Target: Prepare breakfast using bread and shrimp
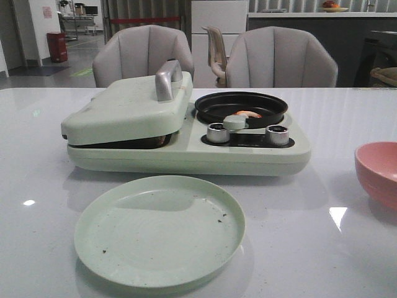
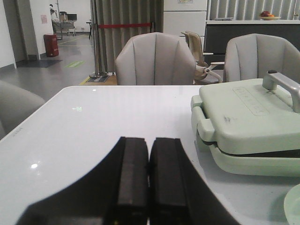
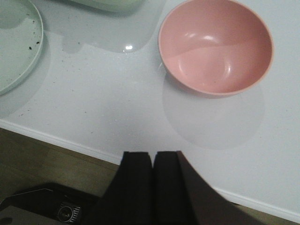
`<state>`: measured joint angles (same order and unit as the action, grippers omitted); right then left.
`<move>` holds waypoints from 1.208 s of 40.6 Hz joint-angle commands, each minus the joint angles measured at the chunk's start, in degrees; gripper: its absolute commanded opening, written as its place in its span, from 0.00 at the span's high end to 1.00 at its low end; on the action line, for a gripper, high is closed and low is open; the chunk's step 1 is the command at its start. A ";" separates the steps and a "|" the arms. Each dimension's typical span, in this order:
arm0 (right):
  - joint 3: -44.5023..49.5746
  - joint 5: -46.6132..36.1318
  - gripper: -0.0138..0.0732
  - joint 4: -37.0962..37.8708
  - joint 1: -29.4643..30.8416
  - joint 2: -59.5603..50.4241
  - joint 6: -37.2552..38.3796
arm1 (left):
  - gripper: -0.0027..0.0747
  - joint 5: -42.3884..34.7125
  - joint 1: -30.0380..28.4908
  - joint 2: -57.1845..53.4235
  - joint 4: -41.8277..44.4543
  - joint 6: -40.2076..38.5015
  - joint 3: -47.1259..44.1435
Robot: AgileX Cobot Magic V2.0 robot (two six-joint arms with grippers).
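The shrimp point(image 1: 248, 114), a small pink-orange and whitish curl, lies in the black round pan point(image 1: 214, 107) on the right side of the pale green breakfast maker point(image 1: 186, 155). The maker's lid point(image 1: 124, 112) with its metal handle point(image 1: 167, 79) is down over the left side; the bread is hidden. A thin orange-brown edge shows in the gap under the lid. An empty pale green plate point(image 1: 159, 231) lies in front. My left gripper point(image 2: 149, 154) is shut and empty, well above the table left of the maker point(image 2: 248, 126). My right gripper point(image 3: 153, 159) is shut and empty above the table's near edge.
A pink bowl point(image 1: 378, 172) stands at the table's right and shows empty in the right wrist view point(image 3: 215, 47). Two silver knobs point(image 1: 218, 133) sit on the maker's front. Grey chairs point(image 1: 142, 56) stand behind the table. The plate's rim point(image 3: 28, 61) has dark crumbs.
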<state>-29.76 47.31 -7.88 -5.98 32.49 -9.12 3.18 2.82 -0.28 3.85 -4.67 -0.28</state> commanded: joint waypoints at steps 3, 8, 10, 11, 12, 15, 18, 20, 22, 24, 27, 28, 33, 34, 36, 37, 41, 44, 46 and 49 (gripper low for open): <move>4.34 -12.79 0.79 0.43 2.75 -8.22 -0.52 | 0.82 -4.61 0.42 -1.28 -0.44 0.15 -1.21; 14.21 -27.35 0.79 0.06 5.50 -19.39 -0.52 | 0.82 -4.61 0.42 -1.28 -0.44 0.15 -1.21; 18.06 -31.96 0.79 0.00 6.43 -23.42 -0.52 | 0.82 -4.61 0.42 -1.28 -0.44 0.15 -1.21; 20.07 -33.64 0.79 -0.05 6.85 -25.45 -0.47 | 0.82 -4.61 0.42 -1.28 -0.44 0.15 -1.21; 21.47 -35.57 0.79 -0.18 7.07 -26.85 -0.47 | 0.82 -4.61 0.42 -1.28 -0.44 0.15 -1.21; 25.50 -39.55 0.79 -0.43 7.24 -31.01 -0.47 | 0.82 -4.61 0.42 -1.28 -0.44 0.15 -1.21; 28.00 -41.61 0.79 -0.43 7.24 -33.66 -0.47 | 0.82 -4.61 0.42 -1.28 -0.44 0.15 -1.21; 28.98 -42.97 0.79 -0.43 7.24 -34.32 -0.47 | 0.82 -4.61 0.42 -1.28 -0.44 0.15 -1.21; 29.80 -44.39 0.79 -0.43 7.24 -34.24 -0.47 | 0.82 -4.61 0.42 -1.28 -0.44 0.15 -1.21; 30.59 -45.98 0.79 -0.43 7.24 -34.24 -0.47 | 0.82 -4.61 0.42 -1.16 -0.44 0.15 -1.21; 31.32 -47.01 0.79 -0.43 7.24 -34.24 -0.47 | 0.82 -4.61 0.42 -1.16 -0.44 0.15 -1.21; 31.26 -47.31 0.79 -0.43 7.24 -34.24 -0.47 | 0.82 -4.61 0.42 -1.16 -0.44 0.15 -1.21; 31.26 -47.31 0.79 -0.43 7.24 -34.24 -0.47 | 0.82 -4.61 0.42 -1.16 -0.44 0.15 -1.21; 31.26 -47.31 0.79 -0.43 7.24 -34.24 -0.47 | 0.82 -4.61 0.42 -1.16 -0.44 0.15 -1.21; 31.27 -47.99 0.79 -0.43 7.24 -34.24 -0.47 | 0.82 -4.61 0.42 -1.16 -0.44 0.15 -1.21; 31.32 -48.16 0.79 -0.43 7.24 -34.24 -0.33 | 0.82 -4.61 0.42 -1.16 -0.44 0.15 -1.21; 31.32 -49.92 0.79 1.25 7.24 -34.24 2.62 | 0.82 -4.61 0.42 -1.16 -0.44 0.15 -1.21; 31.32 -51.45 0.79 6.01 7.24 -34.30 7.93 | 0.82 -4.61 0.42 -1.16 -0.44 0.15 -1.21; 31.32 -52.37 0.79 8.63 7.24 -34.30 10.07 | 0.82 -4.61 0.42 -1.16 -0.44 0.15 -1.21; 31.32 -52.79 0.79 8.92 7.24 -34.30 10.30 | 0.82 -4.61 0.42 -1.16 -0.44 0.15 -1.21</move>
<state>1.64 0.88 -1.18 1.04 -0.56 -0.69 3.28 2.82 -0.28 3.85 -4.67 -0.28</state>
